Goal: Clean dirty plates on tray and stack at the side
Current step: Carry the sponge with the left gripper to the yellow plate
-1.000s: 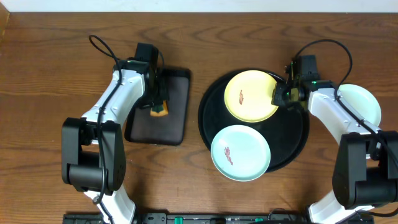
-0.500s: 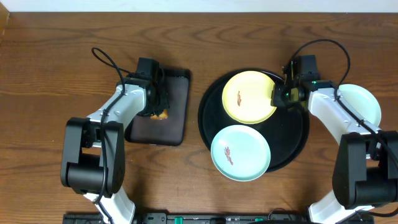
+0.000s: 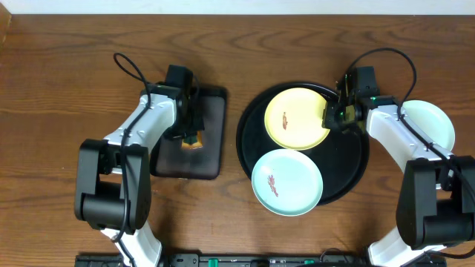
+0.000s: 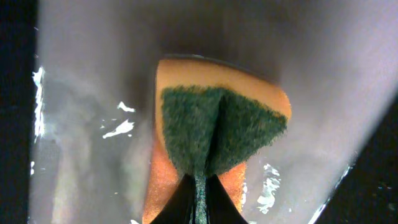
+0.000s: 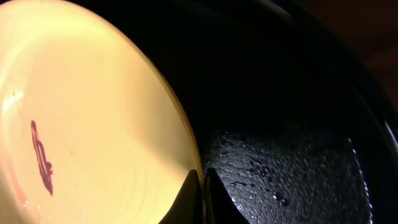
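Note:
My left gripper [image 3: 191,137] is shut on an orange sponge [image 4: 217,134] with a green scouring face, pinched at its near edge over the small rectangular black tray [image 3: 211,111]. The round black tray [image 3: 358,169] carries a pale yellow plate [image 3: 297,119] with a reddish smear [image 5: 42,157] and a pale turquoise plate [image 3: 286,182], also smeared. My right gripper [image 3: 331,119] is shut on the yellow plate's right rim [image 5: 186,146], with its tips [image 5: 203,179] over the round tray's wet floor [image 5: 280,162]. Another pale turquoise plate [image 3: 429,122] lies on the table to the right.
The rectangular tray's glossy wet surface [image 4: 93,112] fills the left wrist view. Bare wooden table [image 3: 59,89] surrounds both trays. The right arm [image 3: 401,137] passes between the round tray and the plate on the table.
The left gripper has shifted slightly toward the front with the sponge, and the rectangular tray has slid a little with it. The right gripper and the yellow plate have shifted slightly left and toward the front.

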Action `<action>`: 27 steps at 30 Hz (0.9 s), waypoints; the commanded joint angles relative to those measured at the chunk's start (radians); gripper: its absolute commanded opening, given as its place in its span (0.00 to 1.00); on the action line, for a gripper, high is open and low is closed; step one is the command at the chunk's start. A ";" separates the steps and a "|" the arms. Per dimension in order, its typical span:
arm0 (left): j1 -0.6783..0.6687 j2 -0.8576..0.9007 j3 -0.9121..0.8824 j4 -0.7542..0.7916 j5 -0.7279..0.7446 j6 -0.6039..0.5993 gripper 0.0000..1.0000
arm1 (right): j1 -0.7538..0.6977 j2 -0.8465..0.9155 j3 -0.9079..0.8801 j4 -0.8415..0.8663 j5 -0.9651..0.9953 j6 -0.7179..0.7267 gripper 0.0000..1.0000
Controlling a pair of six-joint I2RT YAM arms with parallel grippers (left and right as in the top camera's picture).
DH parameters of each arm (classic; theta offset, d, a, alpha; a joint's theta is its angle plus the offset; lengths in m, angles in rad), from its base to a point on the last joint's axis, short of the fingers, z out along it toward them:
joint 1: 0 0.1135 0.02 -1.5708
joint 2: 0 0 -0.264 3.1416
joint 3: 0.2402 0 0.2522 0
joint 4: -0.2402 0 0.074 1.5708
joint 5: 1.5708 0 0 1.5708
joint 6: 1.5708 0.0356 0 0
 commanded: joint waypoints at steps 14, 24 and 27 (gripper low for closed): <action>-0.084 -0.016 0.410 -0.225 0.169 0.004 0.07 | 0.012 0.124 -0.008 0.026 -0.012 0.020 0.01; -0.299 0.024 0.409 0.027 0.183 -0.177 0.08 | 0.012 0.143 -0.008 0.023 -0.014 0.014 0.01; -0.376 0.077 0.409 0.102 0.182 -0.245 0.08 | 0.012 0.143 -0.008 0.022 -0.014 0.014 0.01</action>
